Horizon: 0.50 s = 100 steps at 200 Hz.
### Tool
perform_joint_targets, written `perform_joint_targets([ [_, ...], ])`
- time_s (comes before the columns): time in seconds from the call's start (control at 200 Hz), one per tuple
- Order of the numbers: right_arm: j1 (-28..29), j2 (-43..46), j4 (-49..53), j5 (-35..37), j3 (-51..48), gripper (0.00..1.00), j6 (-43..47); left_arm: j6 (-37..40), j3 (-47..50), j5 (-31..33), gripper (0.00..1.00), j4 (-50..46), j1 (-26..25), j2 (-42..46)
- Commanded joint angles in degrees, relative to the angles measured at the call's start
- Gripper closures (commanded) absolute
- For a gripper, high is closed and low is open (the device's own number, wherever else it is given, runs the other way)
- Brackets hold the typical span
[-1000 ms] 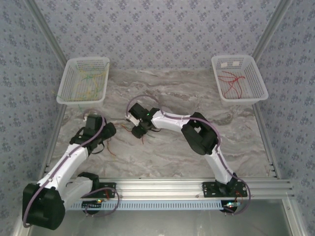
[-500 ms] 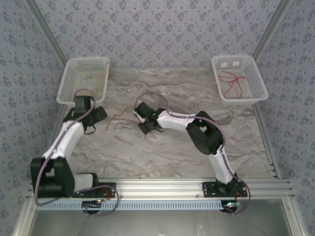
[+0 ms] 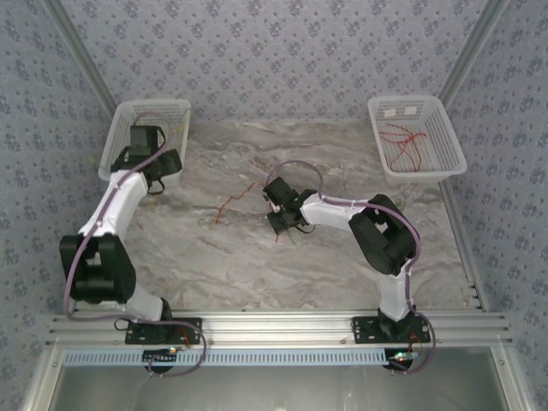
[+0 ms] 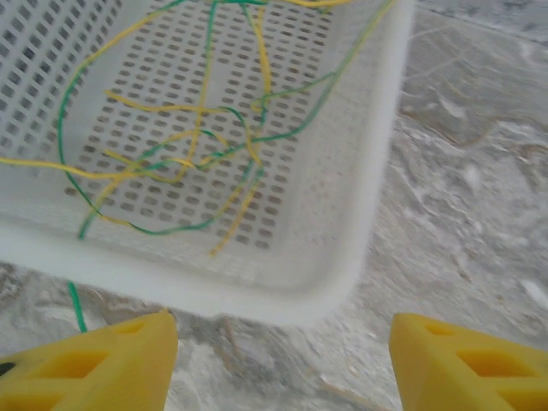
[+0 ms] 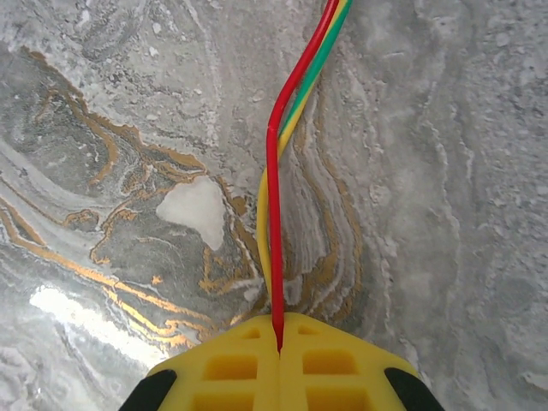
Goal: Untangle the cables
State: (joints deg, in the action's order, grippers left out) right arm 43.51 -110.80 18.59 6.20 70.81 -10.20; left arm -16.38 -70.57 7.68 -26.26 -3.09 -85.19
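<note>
Since half a second ago the left gripper (image 4: pixel 282 364) has swung off the grey-veined marble table (image 3: pixel 257 265) up to the left white perforated plastic basket (image 4: pixel 282 295), and the right gripper (image 5: pixel 279 332) has slid rightward along the table. There are two such baskets; the right white basket (image 3: pixel 417 175) sits at the far right corner. The right gripper's yellow fingers are pressed together on two thin cables (image 5: pixel 274 214), one red, one yellow-and-green striped. The bundle runs straight away from the fingertips, then bends toward the upper right of the wrist view. From above, a thin strand (image 3: pixel 233 205) trails diagonally left and nearward across the marble. The left gripper's fingers stand wide apart, holding nothing. A tangle of yellow and green cables (image 4: pixel 197 154) lies in the left basket, one green end drooping over its near rim; red cables (image 3: pixel 402 145) lie in the right basket.
</note>
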Motion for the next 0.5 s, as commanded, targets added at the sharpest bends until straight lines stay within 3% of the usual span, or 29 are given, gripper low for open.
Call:
perform_joint_targets([
  [0.0,-0.85,4.08,-1.36,-2.67,-1.90,1.00,-1.50,-0.95,7.45,0.11,0.33,3.82,-7.38,9.26],
  [0.075,-1.76,5.22,-1.06,-4.91,-1.99,1.00,-2.18,-2.56,12.59,0.87,0.31,5.48,-14.32,12.87],
  [0.185,-5.15,6.57,-1.84,-9.89,-5.05,1.00,-6.23,-7.72,20.52,-4.74,0.30,11.92,-22.26,14.09],
  [0.275,-8.71,7.60,-3.09,-19.16,-6.64,1.00,-9.04,-9.28,25.92,-7.53,0.30,20.23,-27.81,12.89],
  [0.415,-12.27,9.96,-5.71,-28.16,-9.26,1.00,-14.42,-8.96,29.93,-13.24,0.31,34.60,-33.72,9.33],
  [0.495,-12.92,10.99,-7.35,-31.03,-10.04,1.00,-16.45,-6.19,29.02,-16.83,0.27,38.60,-36.27,5.72],
])
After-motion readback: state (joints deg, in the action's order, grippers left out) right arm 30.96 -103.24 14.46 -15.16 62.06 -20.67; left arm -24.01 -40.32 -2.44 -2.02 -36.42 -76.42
